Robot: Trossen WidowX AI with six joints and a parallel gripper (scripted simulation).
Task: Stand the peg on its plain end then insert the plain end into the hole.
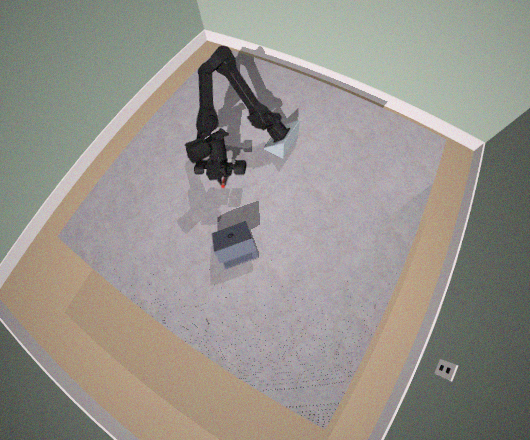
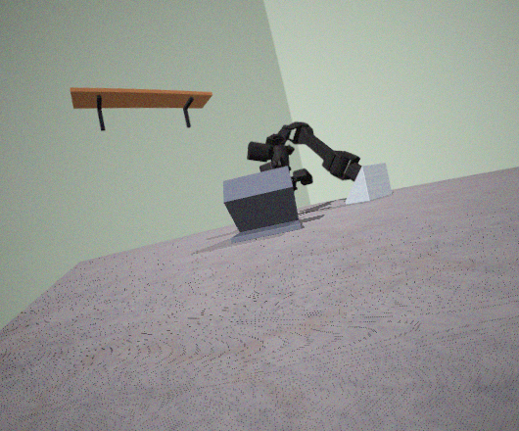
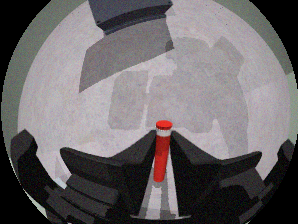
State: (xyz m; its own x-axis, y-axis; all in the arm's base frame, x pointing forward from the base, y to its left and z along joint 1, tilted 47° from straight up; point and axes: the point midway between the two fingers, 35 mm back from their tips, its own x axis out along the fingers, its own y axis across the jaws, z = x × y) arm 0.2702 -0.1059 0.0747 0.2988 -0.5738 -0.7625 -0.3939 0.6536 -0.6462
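The red peg (image 1: 223, 186) (image 3: 161, 155) is held between the fingertips of my gripper (image 3: 163, 134). In the wrist view its white band and red end cap are at the top, just past the fingertips, and its plain end runs down the view between the fingers. My gripper is shut on the peg and appears raised, with its shadow apart from it on the table. The sloped panel (image 1: 240, 232) (image 2: 266, 211) stands beyond the gripper, apart from the peg. Its hole (image 1: 230, 235) shows as a dark ring in the top view. The panel hides the fingertips and peg in the exterior view.
The arm's pale wedge-shaped base (image 1: 275, 149) (image 2: 377, 181) stands behind the gripper, to one side. The panel's foot (image 2: 266, 233) rests on the table (image 1: 312, 260) (image 2: 315, 318). A wooden shelf (image 2: 139, 98) hangs on the wall, away from the arm.
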